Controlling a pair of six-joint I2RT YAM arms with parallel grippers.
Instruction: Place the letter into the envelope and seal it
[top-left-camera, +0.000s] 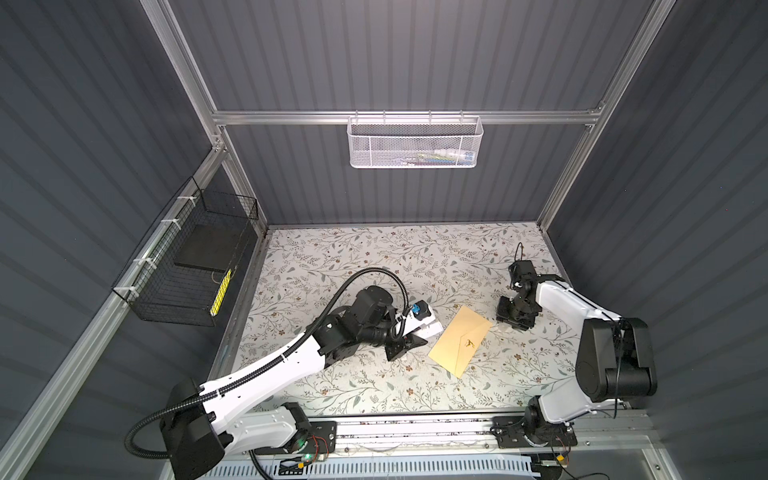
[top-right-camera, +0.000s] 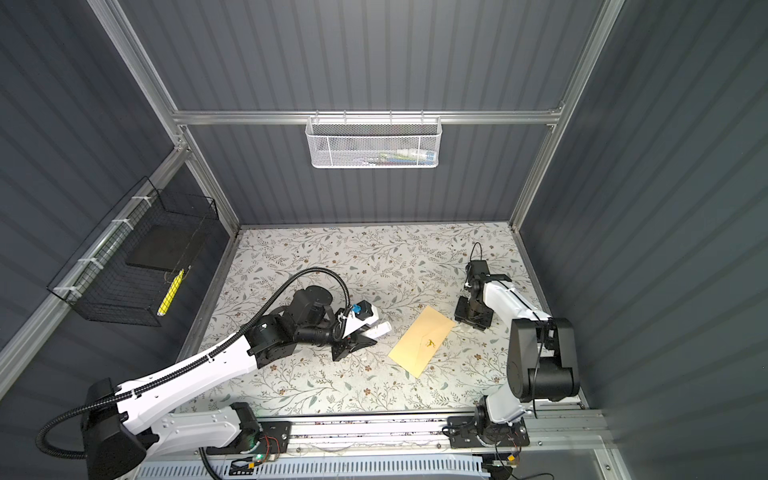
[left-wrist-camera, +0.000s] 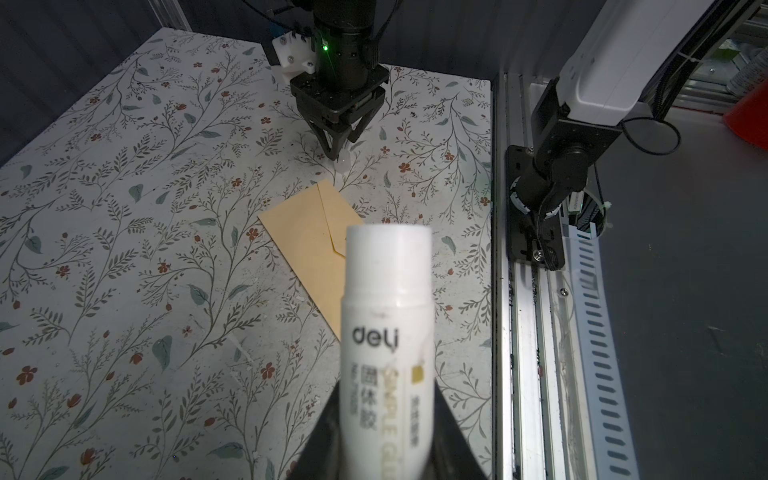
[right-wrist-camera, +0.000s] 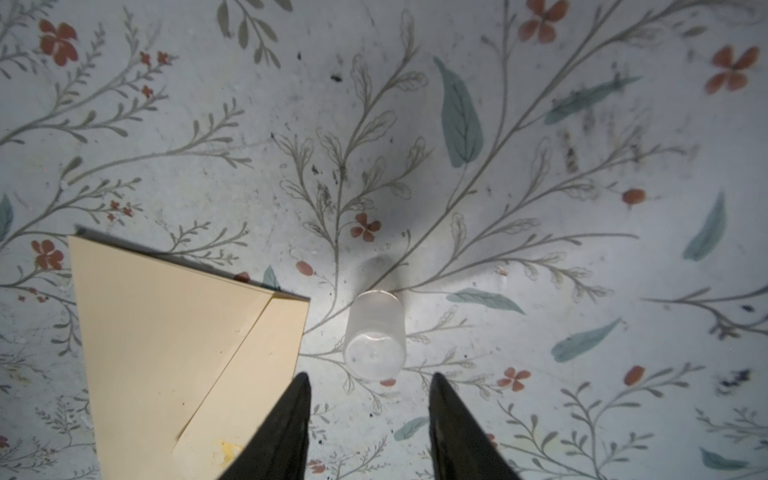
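Top views. Floral-patterned desk (top-left-camera: 374, 257). The tan envelope (top-left-camera: 459, 343) lies flat, right of the desk's middle and a little nearer the front edge. It sits askew, flap folded down, with a small yellow mark at the flap's tip. The left gripper (top-left-camera: 417, 338) is high over the desk just left of the envelope, clamped on a white glue stick (top-left-camera: 432, 329) whose end points toward the envelope without touching it. The right gripper (top-left-camera: 513, 322) points straight down just beside the envelope's far right corner. Same layout in both top views: envelope (top-right-camera: 422, 341), glue stick (top-right-camera: 380, 329), right gripper (top-right-camera: 473, 320). A white mesh basket (top-left-camera: 415, 143) hangs on the back rail and a black wire basket (top-left-camera: 187, 266) on the left wall.

Left wrist view. The glue stick (left-wrist-camera: 386, 291) fills the foreground, pinched between the two black fingers of the left gripper (left-wrist-camera: 386, 399); its bare neck shows at the end. Beyond it is the envelope (left-wrist-camera: 307, 237), closed. The right gripper (left-wrist-camera: 336, 156) stands upright past the envelope's corner, with a small translucent cap (left-wrist-camera: 344, 166) at its tips.

Right wrist view. The right gripper (right-wrist-camera: 371, 378) has its fingers (right-wrist-camera: 291, 415) spread apart, with nothing between them. The translucent cap (right-wrist-camera: 374, 336) sits on the desk (right-wrist-camera: 540, 208) just past the fingertips, in line with the gap. The envelope (right-wrist-camera: 174, 353) corner lies just beside the cap, apart from it.
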